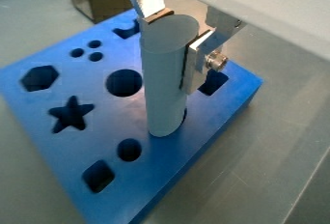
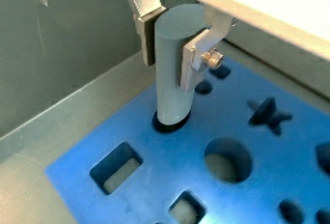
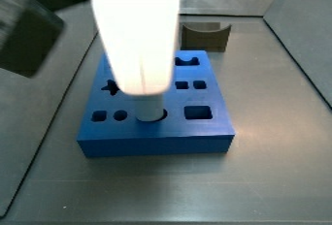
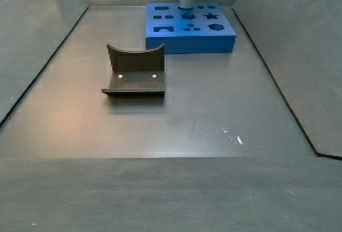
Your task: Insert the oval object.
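— Why is the post [image 1: 168, 73] kept upright like that?
— Presumably so its oval section can be lined up with the matching hole; its lower end is seen entering a rounded hole near one edge of the blue block [image 1: 77, 155] in both wrist views, so the insertion is judged to be begun but not finished, since most of the post's length is above the block

— And how is it gripped?
— It is pinched near its top by the gripper [image 2: 175, 37], one silver finger [image 2: 200, 54] being pressed flat on its side and the opposite one on the far side; the high grip leaves the lower part free to be slid down

— What is the arm's pose?
— The gripper is pointed straight down over the block, which in a side view [image 4: 189, 28] is seen at the far end of the floor; the wrist is blurred in the closer side view

— And the brown piece [image 4: 134, 73]?
— It is left well apart on the floor, untouched
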